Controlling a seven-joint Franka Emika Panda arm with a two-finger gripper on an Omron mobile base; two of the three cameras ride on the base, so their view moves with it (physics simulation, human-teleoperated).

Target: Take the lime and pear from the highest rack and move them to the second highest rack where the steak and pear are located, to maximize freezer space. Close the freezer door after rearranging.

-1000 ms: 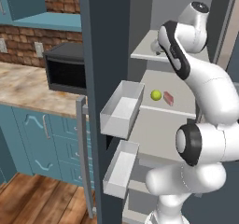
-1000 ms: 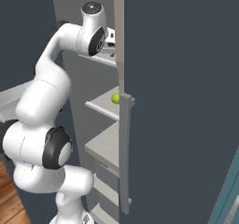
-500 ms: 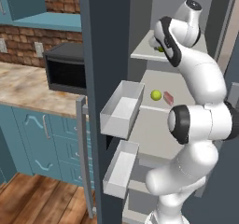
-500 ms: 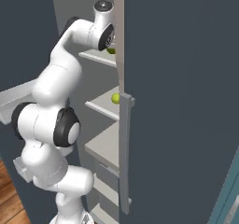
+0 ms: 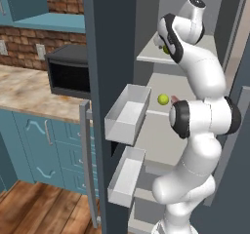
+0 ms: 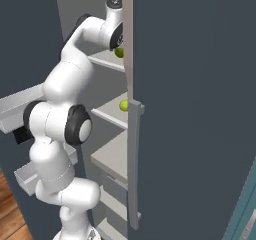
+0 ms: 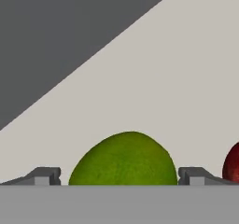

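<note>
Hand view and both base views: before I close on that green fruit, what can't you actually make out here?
- Round mid-green lime: hand view's bottom band cuts off its underside; in the left base view the arm covers most of it.
- Dark red ball-shaped pear: cut by the hand view's right edge.
- Gripper: contact between fingertips and lime unclear.
- Flat pink steak: arm's elbow hides part of it in the left base view.

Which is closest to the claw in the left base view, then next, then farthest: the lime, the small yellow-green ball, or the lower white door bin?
1. The lime, on the top shelf at the claw.
2. The small yellow-green ball, one shelf down.
3. The lower white door bin, low on the door.
</note>
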